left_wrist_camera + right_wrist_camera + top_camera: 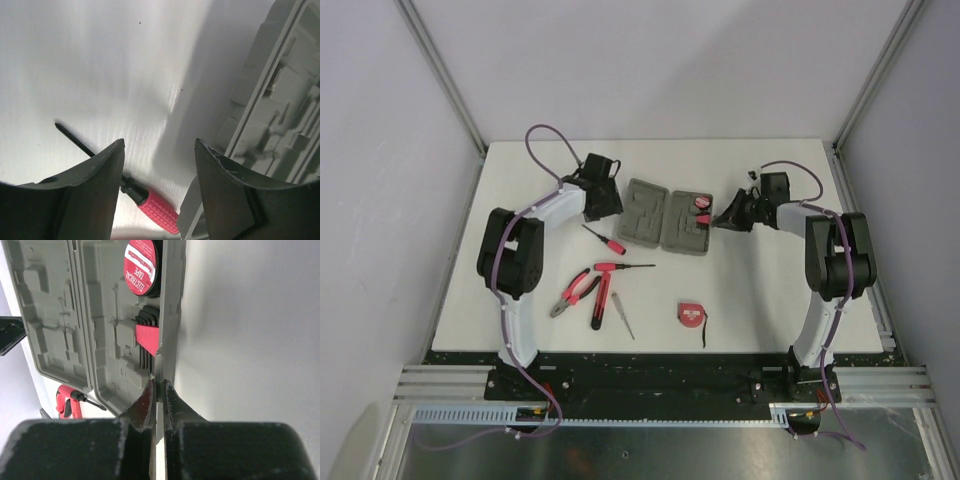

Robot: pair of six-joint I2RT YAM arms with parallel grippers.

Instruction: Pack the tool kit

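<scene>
The grey tool kit case [667, 217] lies open at mid-table, its moulded recesses facing up. A red-labelled tape roll [141, 265] and a red hex-key holder [147, 335] sit in its right half. My right gripper [159, 387] is shut on the case's right rim [170, 315]. My left gripper [160, 150] is open and hovers by the case's left edge [280, 115], over a small red-handled screwdriver [159, 212]. Pliers [575, 290], a red-handled screwdriver, a red utility knife, a thin tool [623, 316] and a tape measure [691, 314] lie loose nearer the arms.
The white table [770, 300] is bounded by grey walls with metal frame rails at the left, right and back. A metal rail [660, 385] runs along the near edge between the arm bases.
</scene>
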